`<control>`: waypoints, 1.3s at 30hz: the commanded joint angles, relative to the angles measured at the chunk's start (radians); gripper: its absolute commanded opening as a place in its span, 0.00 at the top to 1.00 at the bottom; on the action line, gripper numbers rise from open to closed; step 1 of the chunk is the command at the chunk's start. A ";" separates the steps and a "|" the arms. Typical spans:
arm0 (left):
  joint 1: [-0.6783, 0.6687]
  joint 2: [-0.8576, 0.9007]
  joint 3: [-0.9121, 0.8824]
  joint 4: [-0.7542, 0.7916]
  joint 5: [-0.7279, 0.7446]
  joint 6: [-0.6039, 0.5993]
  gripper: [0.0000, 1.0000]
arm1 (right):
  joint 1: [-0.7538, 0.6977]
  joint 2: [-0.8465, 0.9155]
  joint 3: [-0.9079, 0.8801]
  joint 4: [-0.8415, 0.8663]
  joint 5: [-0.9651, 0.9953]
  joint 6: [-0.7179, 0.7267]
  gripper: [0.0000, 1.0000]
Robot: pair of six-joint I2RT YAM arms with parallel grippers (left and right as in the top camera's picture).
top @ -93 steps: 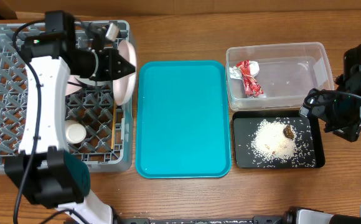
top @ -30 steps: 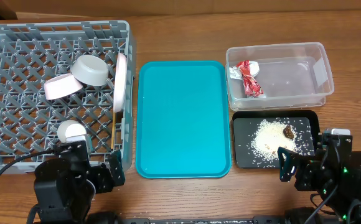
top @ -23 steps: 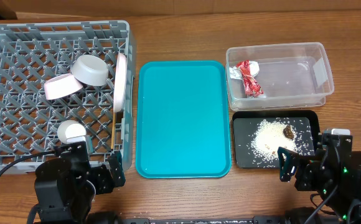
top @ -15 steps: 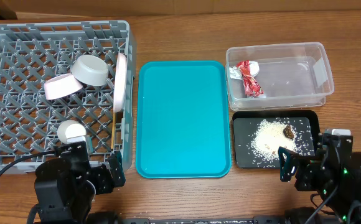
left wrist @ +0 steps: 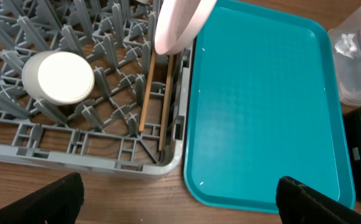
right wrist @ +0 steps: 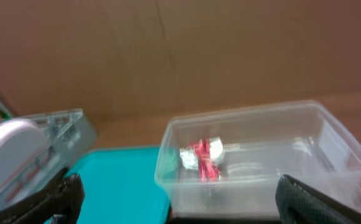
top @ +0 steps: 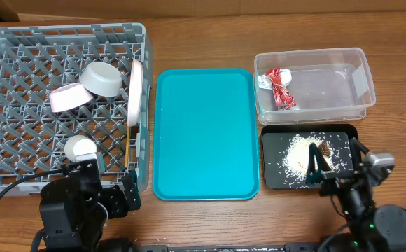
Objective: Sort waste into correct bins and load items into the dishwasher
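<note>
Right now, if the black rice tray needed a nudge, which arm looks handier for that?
Right, probably. The right gripper is open high above the black tray and the rice. The left gripper, also open, sits by the near corner of the dish rack, with the teal tray between.

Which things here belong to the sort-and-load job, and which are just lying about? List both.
Job: red-and-silver wrapper, rice, clear tub, black tray, grey dish rack, white plate, bowl, pink dish, white cup, chopsticks.
Lying about: teal serving tray.
</note>
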 commanded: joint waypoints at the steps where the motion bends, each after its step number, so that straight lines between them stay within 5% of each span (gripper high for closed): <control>1: -0.008 -0.009 -0.003 0.002 0.010 -0.009 0.00 | -0.003 -0.058 -0.124 0.127 0.007 -0.005 0.00; 10: -0.008 -0.009 -0.003 0.002 0.010 -0.009 0.00 | -0.013 -0.104 -0.408 0.529 0.087 -0.004 0.00; 14: -0.008 -0.009 -0.003 0.002 0.010 -0.009 0.00 | -0.040 -0.117 -0.410 0.333 0.085 -0.004 0.00; 39: -0.008 -0.009 -0.003 0.002 0.010 -0.009 0.00 | -0.045 -0.116 -0.410 0.335 0.081 -0.004 0.00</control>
